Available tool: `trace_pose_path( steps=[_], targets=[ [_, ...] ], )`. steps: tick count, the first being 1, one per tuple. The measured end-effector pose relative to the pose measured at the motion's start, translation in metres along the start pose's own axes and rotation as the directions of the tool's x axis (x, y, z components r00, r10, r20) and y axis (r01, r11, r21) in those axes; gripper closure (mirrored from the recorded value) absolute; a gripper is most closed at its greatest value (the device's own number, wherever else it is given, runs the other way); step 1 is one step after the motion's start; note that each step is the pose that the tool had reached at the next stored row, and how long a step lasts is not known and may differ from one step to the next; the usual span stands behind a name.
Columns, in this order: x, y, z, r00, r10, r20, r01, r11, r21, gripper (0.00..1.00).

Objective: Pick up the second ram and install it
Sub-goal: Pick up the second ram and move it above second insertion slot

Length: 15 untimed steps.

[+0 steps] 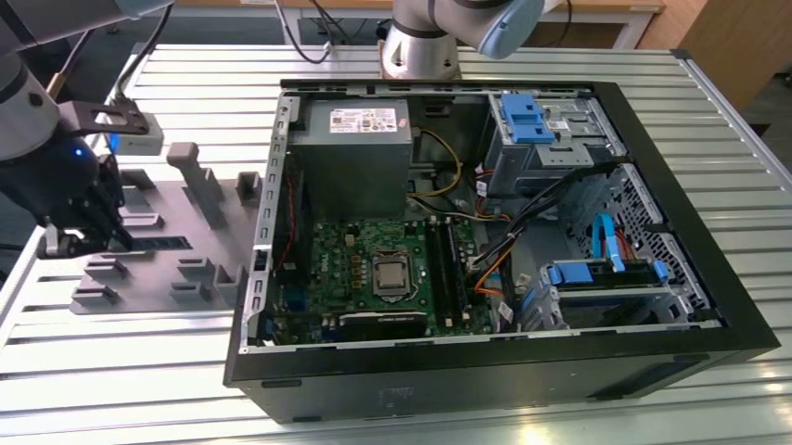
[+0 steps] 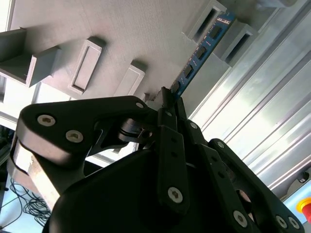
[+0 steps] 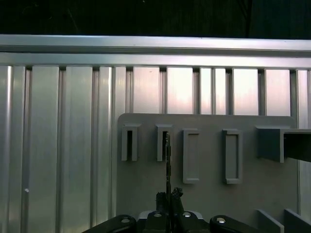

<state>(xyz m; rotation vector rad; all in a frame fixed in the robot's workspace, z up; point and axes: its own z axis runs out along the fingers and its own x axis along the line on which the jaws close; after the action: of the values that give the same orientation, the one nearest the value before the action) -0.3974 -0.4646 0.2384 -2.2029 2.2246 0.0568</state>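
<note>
We are working at the nine o'clock side of the open computer case [image 1: 495, 385] in the exterior view, where the pincer [image 1: 77, 243] is hanging low over the grey holder plate [image 1: 143, 278] on the slatted metal table [image 1: 124, 371]. The second ram [image 2: 203, 46] is held on edge above the plate's raised slot blocks, well apart from the motherboard [image 1: 352, 246] at the case's middle. In the second wrist view its blue board and black chips are running from above the blocks straight into the pincer. The pincer is standing narrow, and we are judging that its fingertips [image 3: 162, 196], seen in the first wrist view, are pinching the near end of the stick, one on each flat face, while the far end is hanging free above the blocks. To do this pick well, we are thinking the grip should be sitting square to the board, so that the stick is neither twisting nor bowing, and pressing firmly enough that it is not slipping. The lift should be going on straight up from the blocks, not sideways, since any tilt is likely to be knocking the far end or scraping the chips. We are also minding the taller grey posts [image 1: 198, 181] at about two o'clock of the pincer, which are standing near enough to catch a careless swing.
</note>
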Motion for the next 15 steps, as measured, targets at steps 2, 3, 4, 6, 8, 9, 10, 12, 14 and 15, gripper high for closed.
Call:
trace_pose_path(
  steps=[2,3,4,6,8,9,10,12,14,15],
  targets=[
    [0.0000,0.0000,-0.0007,1.0000,0.000,0.0001,0.000,1.0000,0.0000,0.86],
    [0.0000,0.0000,-0.0010,1.0000,0.000,0.0000,0.000,1.0000,0.0001,0.86],
    [0.0000,0.0000,-0.0013,1.0000,0.000,0.0000,0.000,1.0000,0.0001,0.86],
    [-0.0001,0.0000,-0.0018,1.0000,0.000,0.0000,0.000,1.0000,0.0001,0.86],
    [-0.0001,0.0000,-0.0024,1.0000,0.000,-0.0001,0.000,1.0000,0.0000,0.86],
    [-0.0001,0.0001,-0.0027,1.0000,0.000,0.0000,0.000,1.0000,0.0000,0.86],
    [-0.0001,0.0000,-0.0030,1.0000,0.000,0.0000,0.000,1.0000,0.0000,0.86],
    [-0.0001,0.0001,-0.0036,1.0000,0.000,-0.0001,0.000,1.0000,0.0000,0.86],
    [-0.0002,0.0001,-0.0043,1.0000,0.000,-0.0001,0.000,1.0000,-0.0001,0.86],
    [-0.0001,0.0001,-0.0046,1.0000,0.000,-0.0001,0.000,1.0000,0.0000,0.86]
  ],
)
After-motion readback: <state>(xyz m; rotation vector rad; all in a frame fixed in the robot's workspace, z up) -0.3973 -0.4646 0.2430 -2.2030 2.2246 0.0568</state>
